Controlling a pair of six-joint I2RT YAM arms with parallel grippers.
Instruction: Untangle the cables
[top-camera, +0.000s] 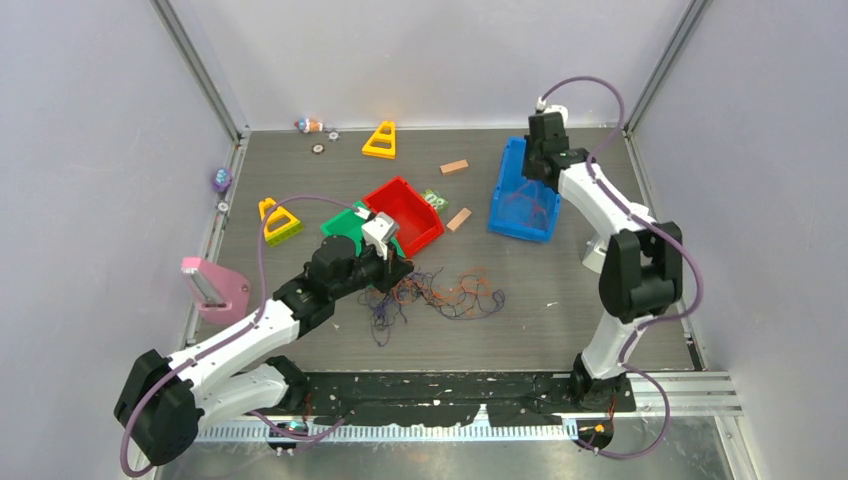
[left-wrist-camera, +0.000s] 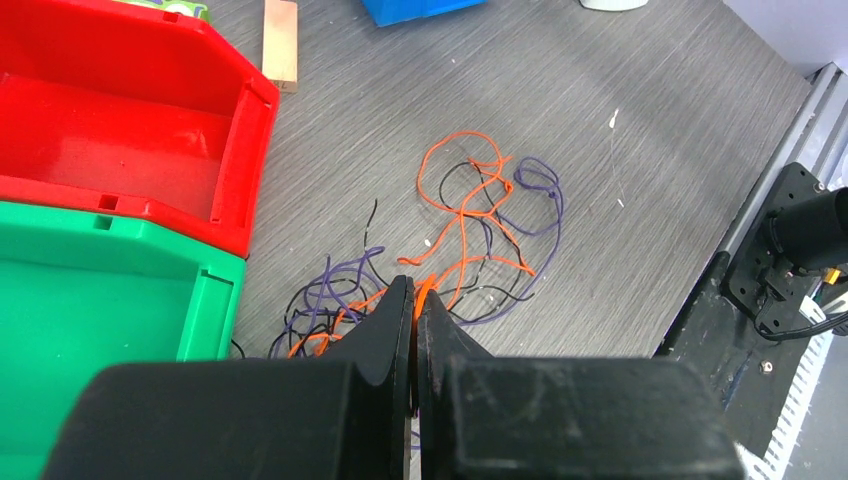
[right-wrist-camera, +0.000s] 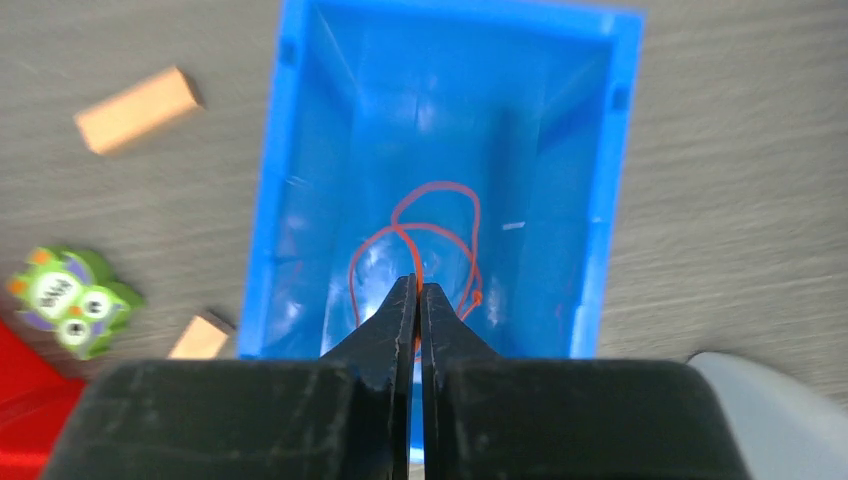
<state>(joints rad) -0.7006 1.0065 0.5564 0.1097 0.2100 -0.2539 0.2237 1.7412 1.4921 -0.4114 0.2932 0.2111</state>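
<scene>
Progress is early: one orange cable (right-wrist-camera: 432, 215) lies looped inside the blue bin (right-wrist-camera: 290, 120), with my right gripper (right-wrist-camera: 417, 290) clenched on its end. The other cables (top-camera: 445, 292), thin orange, purple and black strands, sit knotted on the worktop (top-camera: 560, 330) at the red bin's (top-camera: 405, 212) five o'clock. My left gripper (left-wrist-camera: 413, 290) is pinching an orange strand there.

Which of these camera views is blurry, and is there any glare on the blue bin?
Right wrist view: soft all over, with the blue bin, wooden block and owl toy smeared, and pale glare patches on the bin's floor. Left wrist view: the cables are crisp, and only the near left gripper is dark and featureless. Top view: even light, faint shadows, cables barely resolved.
</scene>
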